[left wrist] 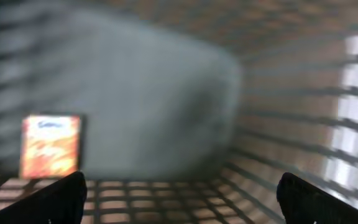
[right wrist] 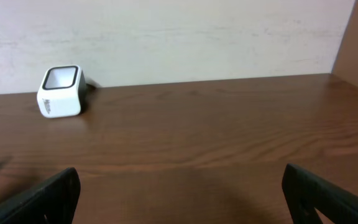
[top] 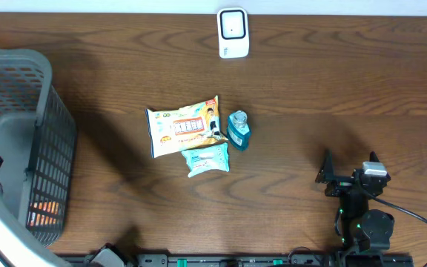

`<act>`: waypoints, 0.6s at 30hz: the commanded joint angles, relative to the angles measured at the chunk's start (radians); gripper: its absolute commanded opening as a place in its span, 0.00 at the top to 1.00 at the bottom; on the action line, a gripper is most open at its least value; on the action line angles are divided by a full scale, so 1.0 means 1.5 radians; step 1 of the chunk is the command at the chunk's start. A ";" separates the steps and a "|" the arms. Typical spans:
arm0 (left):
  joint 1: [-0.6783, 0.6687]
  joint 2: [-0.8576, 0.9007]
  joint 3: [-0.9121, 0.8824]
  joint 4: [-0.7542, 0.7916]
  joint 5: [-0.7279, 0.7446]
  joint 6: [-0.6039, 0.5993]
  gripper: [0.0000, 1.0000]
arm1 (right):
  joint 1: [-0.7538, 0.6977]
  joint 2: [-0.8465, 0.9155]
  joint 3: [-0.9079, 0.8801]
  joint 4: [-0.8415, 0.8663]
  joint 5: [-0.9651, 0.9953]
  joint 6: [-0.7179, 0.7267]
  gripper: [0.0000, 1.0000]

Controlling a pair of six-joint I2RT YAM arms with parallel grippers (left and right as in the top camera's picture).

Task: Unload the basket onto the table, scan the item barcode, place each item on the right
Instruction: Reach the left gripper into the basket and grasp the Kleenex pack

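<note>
Wide-spread left pincer [left wrist: 179,186] faces an orange packet [left wrist: 50,145] inside basket [left wrist: 291,93], barely visible overhead.

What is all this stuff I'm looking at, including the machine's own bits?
table: one, brown wood, under everything
basket: one, grey, table's left end
packet: one, orange, inside the basket
scanner: one, white, far edge, middle
snack bag: one, yellow and white, table centre
bottle: one, teal, right of the snack bag
wipes pack: one, pale teal, just in front of the snack bag
left hand: one, black, open, above the basket
right hand: one, black, open, near right, holding nothing
</note>
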 commanded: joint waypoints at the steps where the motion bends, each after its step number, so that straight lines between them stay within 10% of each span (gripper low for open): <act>1: 0.033 0.051 0.004 -0.035 0.008 -0.032 0.02 | 0.005 -0.002 -0.001 -0.003 0.001 -0.006 0.01; 18: 0.063 0.144 -0.106 -0.081 -0.152 0.057 0.02 | 0.005 -0.002 -0.001 -0.003 0.001 -0.006 0.01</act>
